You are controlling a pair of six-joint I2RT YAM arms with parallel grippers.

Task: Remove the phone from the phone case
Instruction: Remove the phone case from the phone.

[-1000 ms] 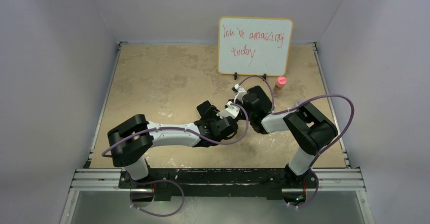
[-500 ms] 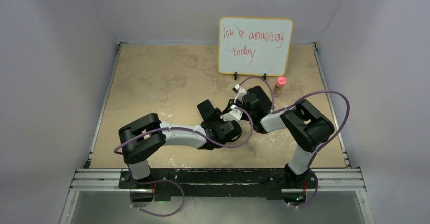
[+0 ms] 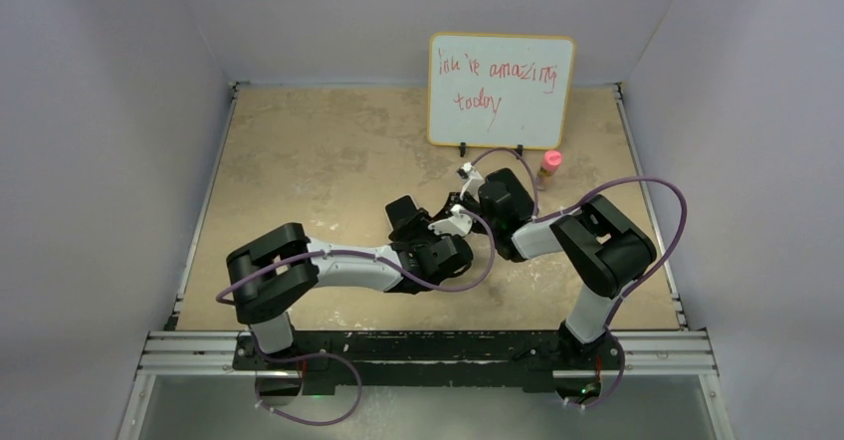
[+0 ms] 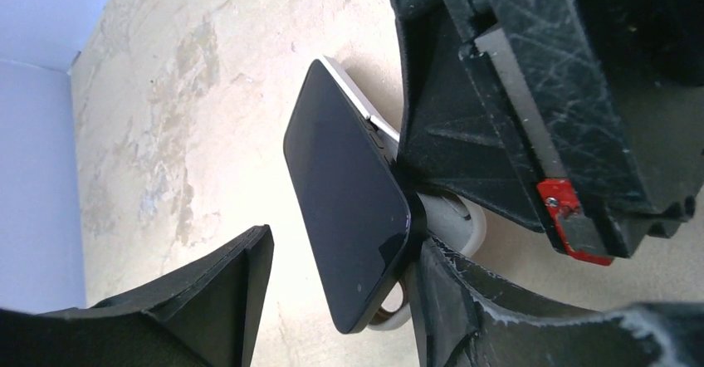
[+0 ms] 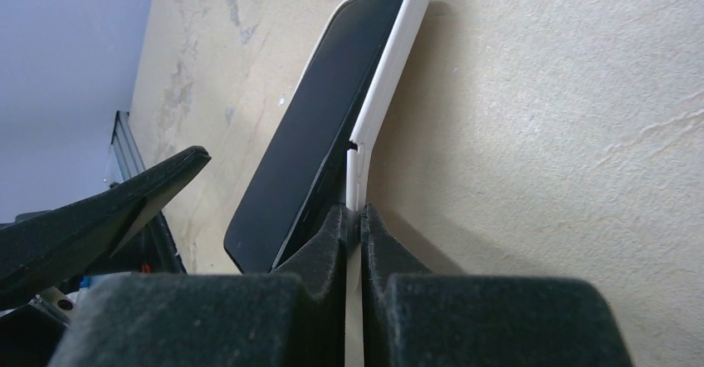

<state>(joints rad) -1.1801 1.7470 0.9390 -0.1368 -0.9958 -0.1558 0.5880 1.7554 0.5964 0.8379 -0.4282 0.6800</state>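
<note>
Separation seems in hand near frame centre: right end effector (image 5: 359, 222) pinches the phone case (image 5: 390, 68) rim, left end effector (image 4: 340, 255) spread around the half-freed phone (image 4: 344, 193), probably next to clamp and pull it clear.

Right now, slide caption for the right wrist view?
Right gripper shut on the white phone case rim, dark phone tilted partly out of it.

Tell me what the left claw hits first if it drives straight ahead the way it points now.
Most likely the black phone, which stands tilted between the open fingers of the left claw, partly lifted out of the white case. Depth is hard to judge; the table lies behind it.
</note>
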